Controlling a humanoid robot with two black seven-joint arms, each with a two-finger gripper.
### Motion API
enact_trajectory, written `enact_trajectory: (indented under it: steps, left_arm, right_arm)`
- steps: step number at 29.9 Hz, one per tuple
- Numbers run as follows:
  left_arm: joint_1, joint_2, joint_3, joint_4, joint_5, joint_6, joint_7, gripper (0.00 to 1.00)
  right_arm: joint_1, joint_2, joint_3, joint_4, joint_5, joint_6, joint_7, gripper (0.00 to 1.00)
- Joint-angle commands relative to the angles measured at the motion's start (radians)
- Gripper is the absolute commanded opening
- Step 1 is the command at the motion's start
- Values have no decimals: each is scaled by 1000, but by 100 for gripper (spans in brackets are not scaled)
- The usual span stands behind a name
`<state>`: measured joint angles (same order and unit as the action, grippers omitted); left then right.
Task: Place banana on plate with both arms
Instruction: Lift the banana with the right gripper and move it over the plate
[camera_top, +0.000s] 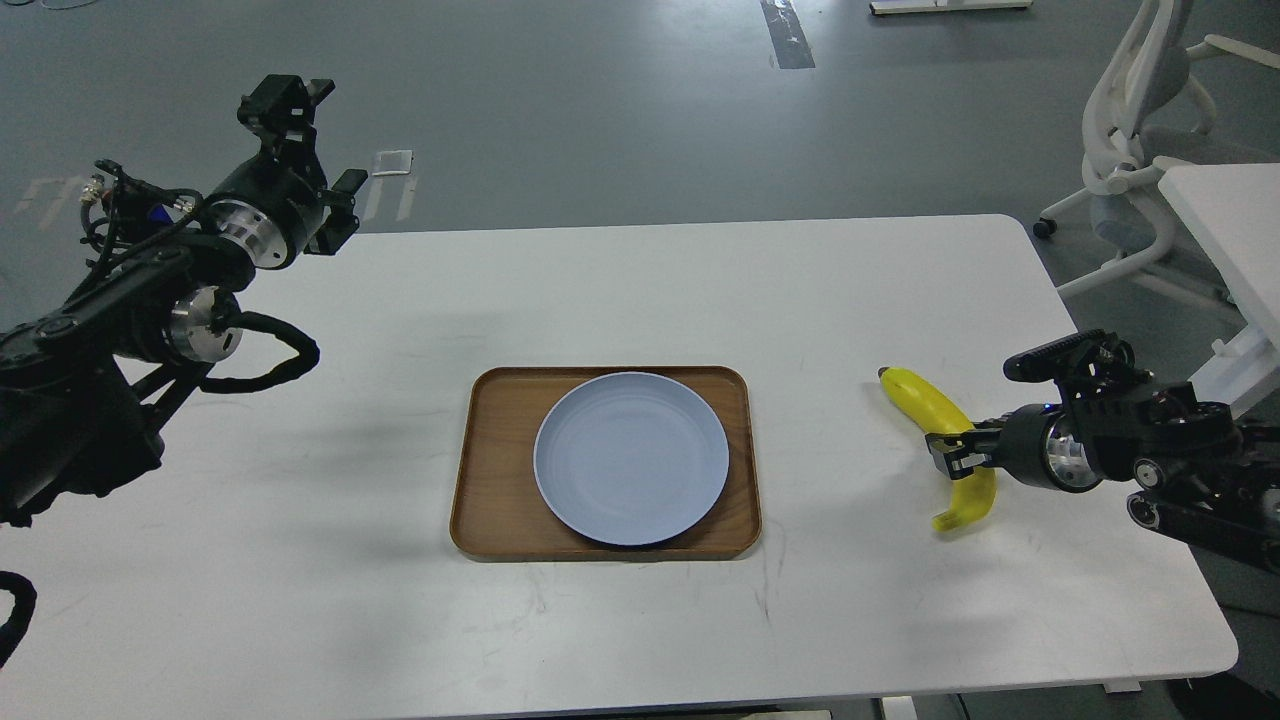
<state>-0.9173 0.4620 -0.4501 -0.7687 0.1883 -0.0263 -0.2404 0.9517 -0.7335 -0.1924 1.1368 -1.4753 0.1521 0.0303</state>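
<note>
Head view: the right gripper (950, 452) pinches the banana (935, 403) at its middle, right of the plate (631, 458). Lift gently, keep it level. The left gripper (300, 125) waits far left, fingers spread, empty.

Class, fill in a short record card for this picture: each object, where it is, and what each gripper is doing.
Banana: curved yellow banana on the white table, right of the tray
Plate: round pale blue-grey plate, empty, on the brown wooden tray
Right gripper: closed around the banana's middle
Left gripper: raised, open, holding nothing
</note>
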Motion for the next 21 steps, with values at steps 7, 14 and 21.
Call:
enact_trajectory:
  steps: [7, 14, 21]
  left_arm:
    - [3, -5, 7, 0, 2, 2, -17, 98]
    - [3, -3, 7, 0, 2, 5, -19, 98]
    - [5, 9, 7, 0, 3, 6, -19, 98]
  right_arm:
    - [143, 6, 11, 64, 6, -35, 147, 5]
    - [315, 157, -59, 81, -46, -36, 283, 4]
    - [368, 333, -139, -60, -146, -68, 368, 4]
